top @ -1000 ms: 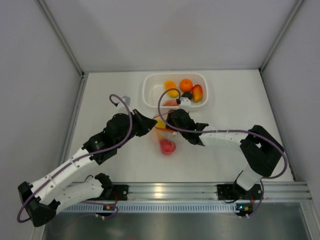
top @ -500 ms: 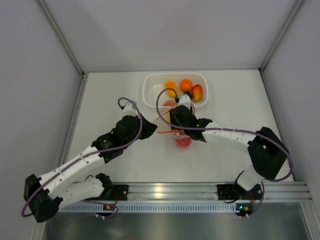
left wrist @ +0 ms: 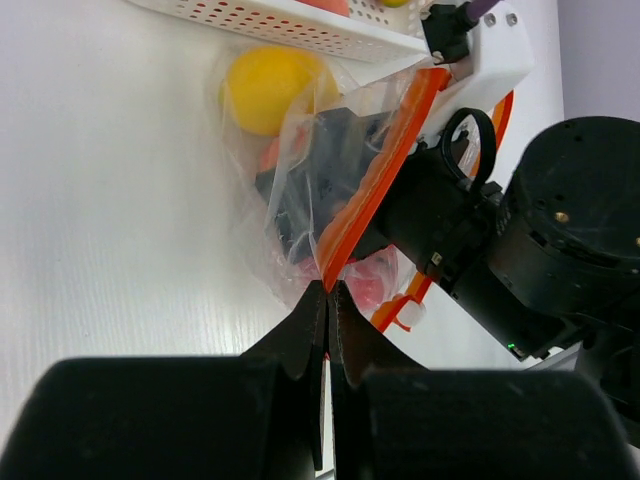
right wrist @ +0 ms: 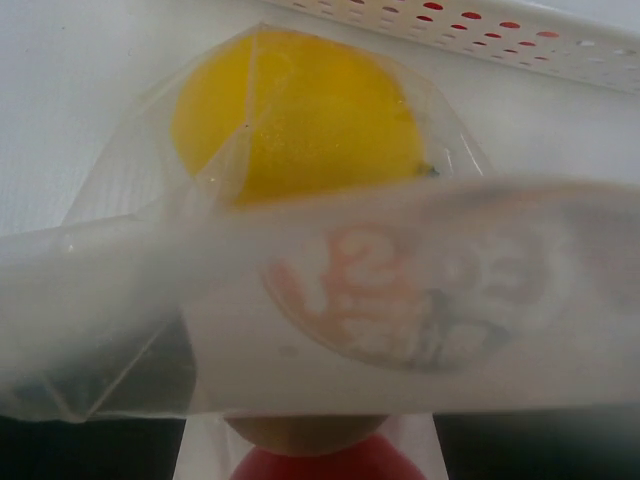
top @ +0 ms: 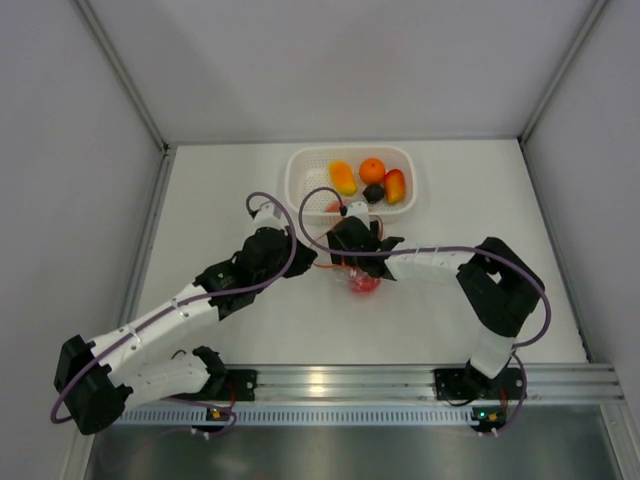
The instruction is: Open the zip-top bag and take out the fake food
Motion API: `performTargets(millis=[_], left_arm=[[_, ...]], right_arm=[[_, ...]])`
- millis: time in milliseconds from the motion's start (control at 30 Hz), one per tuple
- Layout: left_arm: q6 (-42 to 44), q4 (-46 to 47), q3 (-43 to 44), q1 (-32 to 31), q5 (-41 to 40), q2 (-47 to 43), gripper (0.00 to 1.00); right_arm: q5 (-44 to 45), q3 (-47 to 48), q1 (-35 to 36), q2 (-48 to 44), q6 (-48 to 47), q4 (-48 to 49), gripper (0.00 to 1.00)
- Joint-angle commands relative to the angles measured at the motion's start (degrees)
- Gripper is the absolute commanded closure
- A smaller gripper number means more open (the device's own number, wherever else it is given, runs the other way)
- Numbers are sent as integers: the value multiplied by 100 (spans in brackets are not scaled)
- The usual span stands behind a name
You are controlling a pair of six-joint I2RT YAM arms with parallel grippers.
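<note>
The zip-top bag [left wrist: 300, 190] lies just in front of the white basket, its clear film crumpled. My left gripper [left wrist: 327, 292] is shut on the bag's orange-red zip strip [left wrist: 375, 185] at its near end; from above it [top: 308, 258] sits left of the bag [top: 358, 275]. My right gripper [top: 348, 255] reaches into the bag's mouth, jaws spread wide. In the right wrist view that gripper [right wrist: 310, 420] is veiled by film, with a yellow fake fruit [right wrist: 300, 110] ahead and a red one [right wrist: 310, 465] below. Both fruits, yellow [left wrist: 268, 88] and red [left wrist: 372, 285], are inside the bag.
The white perforated basket [top: 300, 185] stands at the back centre holding an orange-yellow piece [top: 343, 177], an orange [top: 372, 170], a dark piece [top: 373, 192] and a red-yellow piece [top: 395, 185]. White side walls close in the table [top: 220, 320].
Both grippers have moved down toward the table. The right jaws have spread wider inside the bag. The left gripper has kept its hold on the zip strip.
</note>
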Motion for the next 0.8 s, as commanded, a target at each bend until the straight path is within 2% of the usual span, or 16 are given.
performTargets(millis=[0, 167, 400, 600, 767], left_arm=[[106, 204, 260, 12, -74, 4, 100], [176, 196, 286, 12, -205, -31, 100], [334, 178, 541, 12, -294, 135, 100], [905, 81, 945, 21, -198, 206, 100], [1301, -331, 1394, 21, -153, 285, 100]], right_arm=[[40, 250, -195, 269, -60, 149, 18], [22, 48, -195, -125, -87, 290, 37], [-109, -32, 77, -969, -200, 26, 39], [-645, -102, 428, -1655, -499, 0, 42], [-970, 214, 762, -2015, -895, -299, 45]])
